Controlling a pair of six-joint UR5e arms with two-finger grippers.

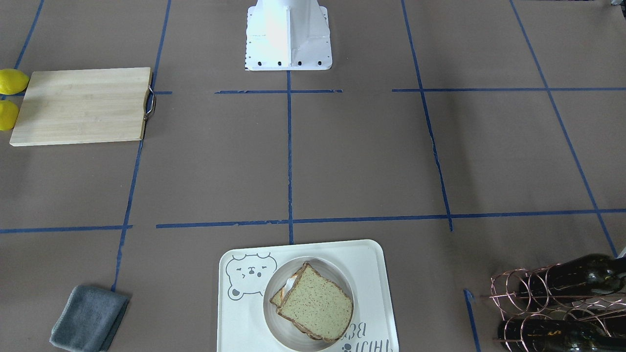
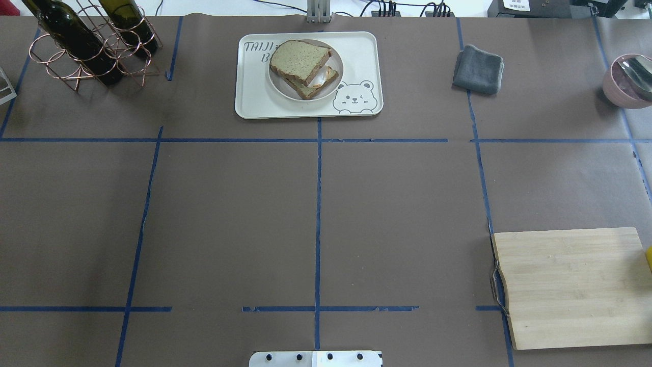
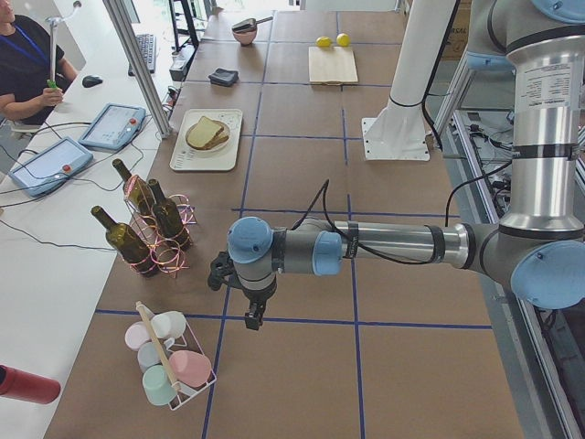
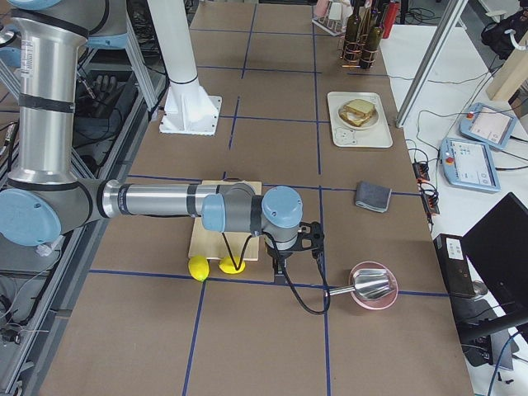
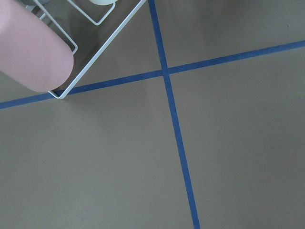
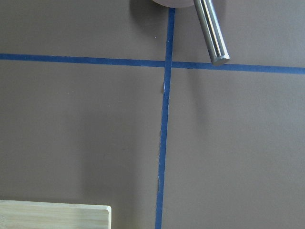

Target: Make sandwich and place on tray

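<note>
Sandwich (image 1: 315, 305), one, in one dish (image 1: 281, 327) on one tray (image 1: 376, 274).

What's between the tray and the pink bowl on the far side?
A folded grey cloth lies between the tray and the pink bowl, touching neither; otherwise the brown table cover is bare there. The overhead exterior view shows it.

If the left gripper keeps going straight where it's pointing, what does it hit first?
Likely the bare table by a blue tape crossing; the left gripper points straight down with nothing beneath it.
</note>
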